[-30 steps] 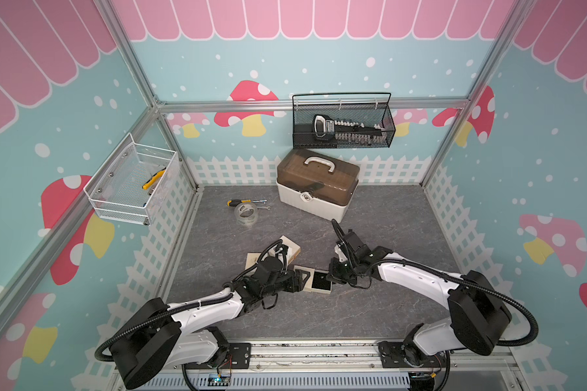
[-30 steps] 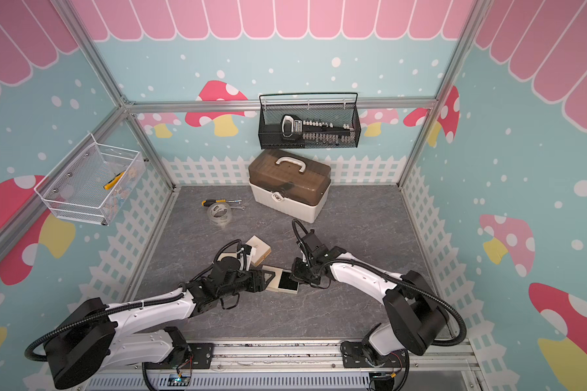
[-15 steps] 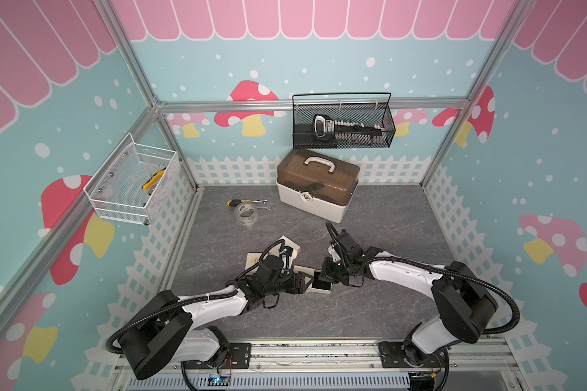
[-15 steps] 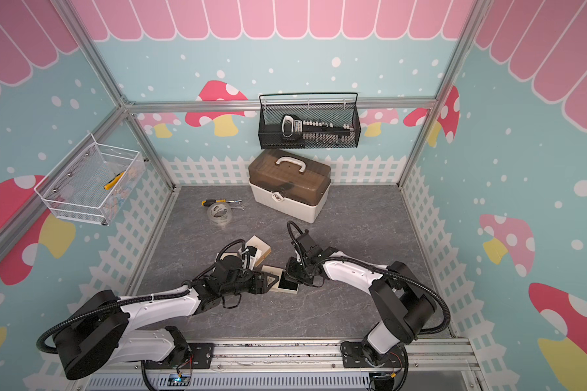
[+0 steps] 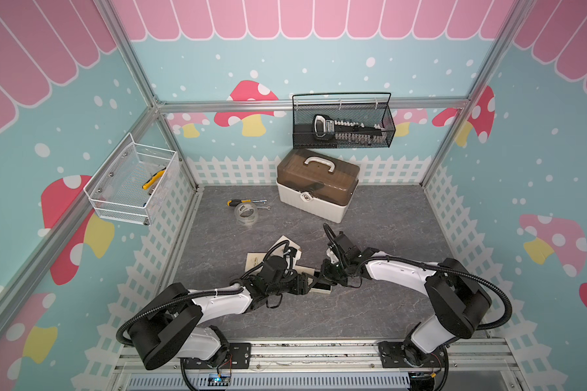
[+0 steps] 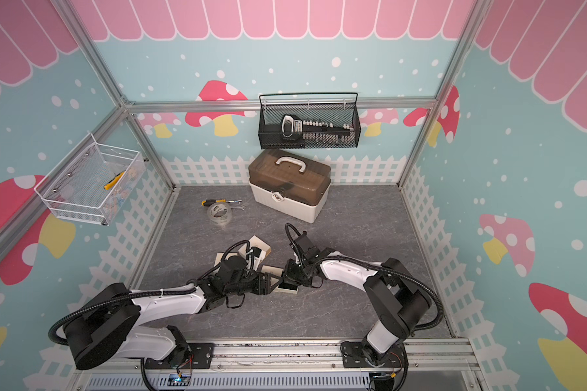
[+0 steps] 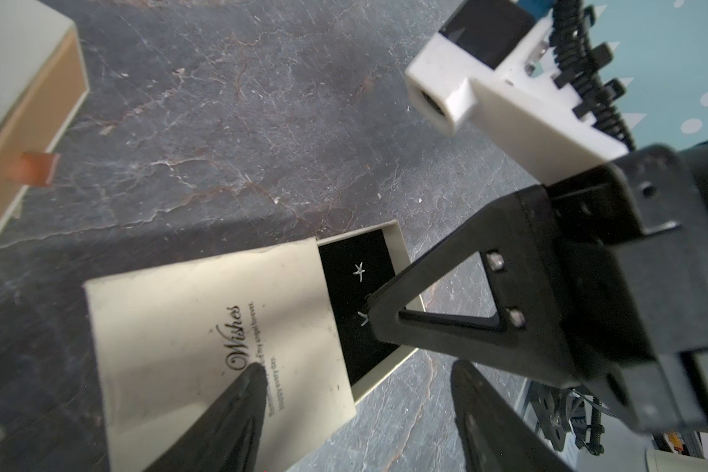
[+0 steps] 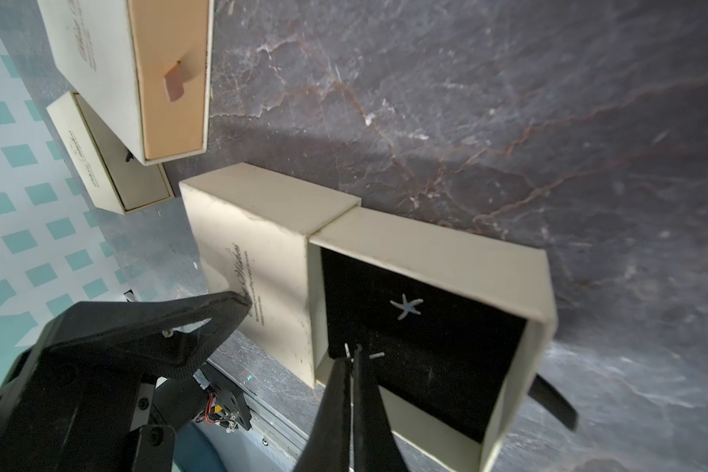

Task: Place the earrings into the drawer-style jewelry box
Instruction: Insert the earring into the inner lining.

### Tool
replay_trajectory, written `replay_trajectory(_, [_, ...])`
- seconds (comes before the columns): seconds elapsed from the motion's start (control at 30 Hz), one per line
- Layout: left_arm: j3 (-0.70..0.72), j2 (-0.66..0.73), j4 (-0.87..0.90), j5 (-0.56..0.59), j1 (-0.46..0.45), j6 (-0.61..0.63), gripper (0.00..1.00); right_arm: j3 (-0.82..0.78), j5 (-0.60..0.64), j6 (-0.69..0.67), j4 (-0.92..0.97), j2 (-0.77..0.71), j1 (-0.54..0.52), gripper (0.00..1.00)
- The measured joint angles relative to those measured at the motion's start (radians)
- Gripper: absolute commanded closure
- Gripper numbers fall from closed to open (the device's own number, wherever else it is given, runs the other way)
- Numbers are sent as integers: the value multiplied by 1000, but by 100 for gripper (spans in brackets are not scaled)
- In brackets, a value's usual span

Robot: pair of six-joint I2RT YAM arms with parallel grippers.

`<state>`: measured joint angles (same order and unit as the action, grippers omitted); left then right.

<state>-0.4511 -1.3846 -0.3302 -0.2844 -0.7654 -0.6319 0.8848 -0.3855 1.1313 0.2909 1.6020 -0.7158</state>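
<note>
We see the cream jewelry box (image 8: 254,241), its black-lined drawer (image 8: 426,253) pulled out. The left gripper (image 7: 356,367), half-spread and empty, rests one finger on the sleeve. The right gripper (image 8: 352,355), closed, pinches one silvery starfish earring (image 7: 362,318) inside the drawer, near the other earring (image 8: 406,306).

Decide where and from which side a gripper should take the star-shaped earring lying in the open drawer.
Probably from straight above, pinching across the star earring at its centre: it lies flat on the black lining, and the drawer walls stand up around it, barring a sideways approach. Its stem is not visible.
</note>
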Motion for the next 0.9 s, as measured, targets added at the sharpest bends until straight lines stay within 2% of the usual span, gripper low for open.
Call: replay_trajectory(0.9, [-12, -7, 14, 11, -4, 0, 28, 0, 35, -5, 3, 33, -5, 99])
